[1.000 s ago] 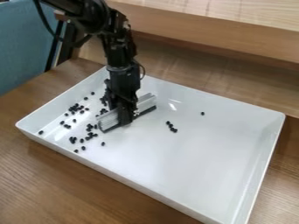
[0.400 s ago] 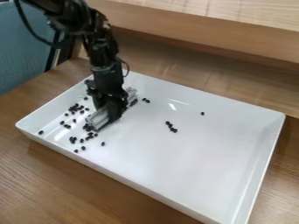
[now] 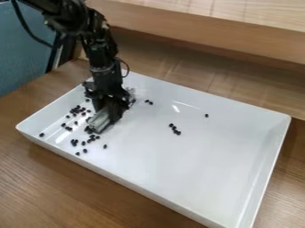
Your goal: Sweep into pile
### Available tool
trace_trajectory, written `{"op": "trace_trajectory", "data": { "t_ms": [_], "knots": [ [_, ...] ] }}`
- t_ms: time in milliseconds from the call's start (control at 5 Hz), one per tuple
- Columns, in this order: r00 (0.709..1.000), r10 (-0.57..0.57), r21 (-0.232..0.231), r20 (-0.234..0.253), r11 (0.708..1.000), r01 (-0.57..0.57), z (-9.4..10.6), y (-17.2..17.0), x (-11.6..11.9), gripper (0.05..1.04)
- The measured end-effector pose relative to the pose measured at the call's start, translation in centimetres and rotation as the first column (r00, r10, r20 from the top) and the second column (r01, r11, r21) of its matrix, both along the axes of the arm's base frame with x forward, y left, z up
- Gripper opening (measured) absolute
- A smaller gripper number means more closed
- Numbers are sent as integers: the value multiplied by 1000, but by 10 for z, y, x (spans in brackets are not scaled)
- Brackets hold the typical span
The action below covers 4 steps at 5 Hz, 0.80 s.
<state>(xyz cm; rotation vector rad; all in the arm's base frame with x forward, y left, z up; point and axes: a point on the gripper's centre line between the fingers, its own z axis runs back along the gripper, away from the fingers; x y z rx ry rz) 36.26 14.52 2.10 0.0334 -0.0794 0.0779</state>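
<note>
A brown wood-grained tabletop (image 3: pixel 35 187) spreads across the near side and continues at left and right. Along the far side runs a raised wooden ledge (image 3: pixel 208 33) with a paler top. At far left stands a flat blue panel (image 3: pixel 22 53), a dark slanting bar (image 3: pixel 52 60) beside its right edge.

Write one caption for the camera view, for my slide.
Black gripper with a grey sweeping tool among scattered dark beans in a white tray.

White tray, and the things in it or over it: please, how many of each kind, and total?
White tray: 1
Black gripper: 1
Gray sweeping tool: 1
Black beans: many, too crowded for a sure count
Total: 3, without the beans
</note>
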Motion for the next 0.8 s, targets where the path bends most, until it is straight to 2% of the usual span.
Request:
{"op": "trace_trajectory", "data": {
  "t_ms": [200,400,600,800],
  "knots": [
    [998,64,9,27,998,-64,0,2,-2,399],
    [988,153,22,26,988,-153,1,10,-11,399],
    [981,194,39,11,980,-194,1,18,-20,471],
    [971,235,34,-41,972,-234,2,25,-29,776]
  ]
}}
